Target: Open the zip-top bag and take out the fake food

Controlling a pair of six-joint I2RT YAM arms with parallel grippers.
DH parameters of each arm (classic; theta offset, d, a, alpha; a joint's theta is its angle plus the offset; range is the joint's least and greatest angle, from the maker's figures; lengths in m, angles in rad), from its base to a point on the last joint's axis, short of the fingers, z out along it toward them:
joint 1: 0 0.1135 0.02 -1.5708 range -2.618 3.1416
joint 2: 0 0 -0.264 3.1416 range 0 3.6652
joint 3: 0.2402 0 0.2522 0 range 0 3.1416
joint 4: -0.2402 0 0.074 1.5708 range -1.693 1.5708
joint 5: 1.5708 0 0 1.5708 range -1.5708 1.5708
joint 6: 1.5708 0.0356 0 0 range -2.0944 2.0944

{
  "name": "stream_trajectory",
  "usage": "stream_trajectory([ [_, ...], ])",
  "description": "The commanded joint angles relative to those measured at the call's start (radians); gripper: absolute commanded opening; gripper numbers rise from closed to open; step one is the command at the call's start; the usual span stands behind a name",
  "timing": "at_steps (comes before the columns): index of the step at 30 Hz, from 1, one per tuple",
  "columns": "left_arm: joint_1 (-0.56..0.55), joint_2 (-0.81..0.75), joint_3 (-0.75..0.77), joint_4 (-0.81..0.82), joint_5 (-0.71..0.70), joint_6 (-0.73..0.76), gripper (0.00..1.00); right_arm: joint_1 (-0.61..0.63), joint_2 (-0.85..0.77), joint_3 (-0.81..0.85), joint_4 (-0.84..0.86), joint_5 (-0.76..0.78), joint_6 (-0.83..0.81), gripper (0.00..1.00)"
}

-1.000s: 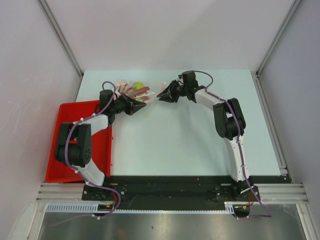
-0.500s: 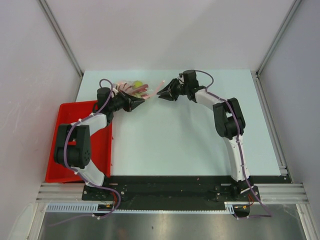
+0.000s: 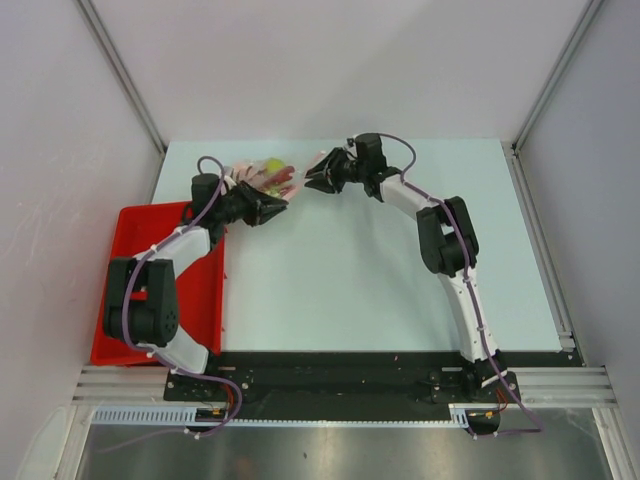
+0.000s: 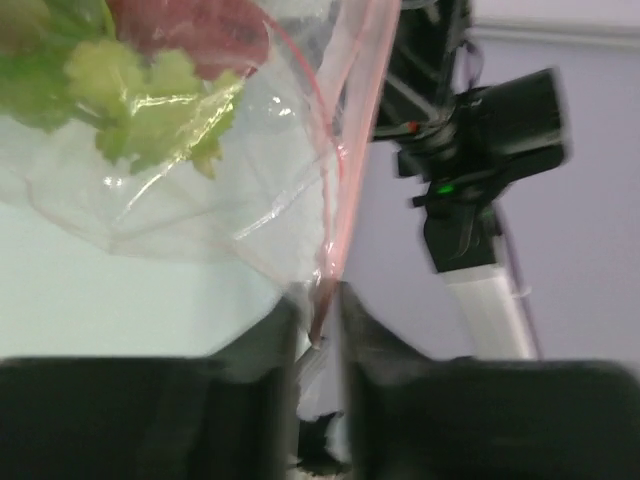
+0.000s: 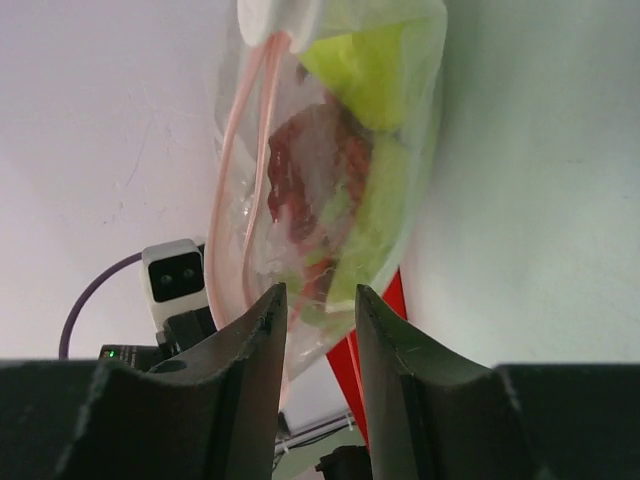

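Here's the zip-top bag (image 3: 268, 178), up at about 11 o'clock on the table (image 3: 380, 270), stretched between the two arms. The left gripper (image 3: 283, 205) meets it from the bag's 6 o'clock side and the right gripper (image 3: 310, 183) from its 3 o'clock. On the left wrist camera the jaws are nearly together, just a narrow slit, and the pink zip strip (image 4: 335, 190) runs straight down into it; whether it's truly pinched, can't tell. The right wrist view shows jaws a modest gap apart with the near end of the bag sitting in that gap, but pressing on it or not, can't tell either. The fake food is all inside the plastic: yellow-green pear (image 5: 372, 68) at the far end, red lobster (image 5: 300, 170) mid-bag, leafy green stalk (image 4: 150, 90) against the wall. Red tray (image 3: 140, 225) sits off the table's edge at 8 o'clock.
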Motion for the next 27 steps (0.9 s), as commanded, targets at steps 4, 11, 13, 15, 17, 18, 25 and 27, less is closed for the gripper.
stream_trajectory([
  [4, -0.070, -0.050, 0.327, -0.566, -0.184, 0.626, 0.51, 0.016, 0.072, 0.150, 0.001, -0.016, 0.021, 0.40],
  [11, -0.187, 0.083, 0.645, -0.790, -0.392, 0.892, 0.74, 0.012, 0.066, 0.128, -0.028, -0.024, -0.013, 0.40],
  [13, -0.220, 0.142, 0.749, -0.836, -0.464, 0.978, 0.76, 0.009, 0.059, 0.109, -0.039, -0.025, -0.017, 0.40],
  [15, -0.261, 0.220, 0.804, -0.893, -0.534, 1.012, 0.74, 0.004, 0.059, 0.095, -0.025, -0.028, -0.013, 0.39],
  [17, -0.283, 0.262, 0.852, -0.910, -0.559, 1.031, 0.73, 0.004, 0.059, 0.102, -0.034, -0.024, -0.020, 0.38],
  [18, -0.287, 0.298, 0.860, -0.910, -0.574, 1.029, 0.73, 0.003, 0.059, 0.107, -0.052, -0.019, -0.036, 0.38],
  [25, -0.300, 0.400, 0.933, -0.930, -0.695, 1.018, 0.68, -0.002, 0.050, 0.092, -0.108, -0.015, -0.056, 0.36],
  [27, -0.300, 0.401, 0.927, -0.918, -0.702, 1.021, 0.64, -0.001, 0.043, 0.067, -0.100, -0.012, -0.056, 0.35],
])
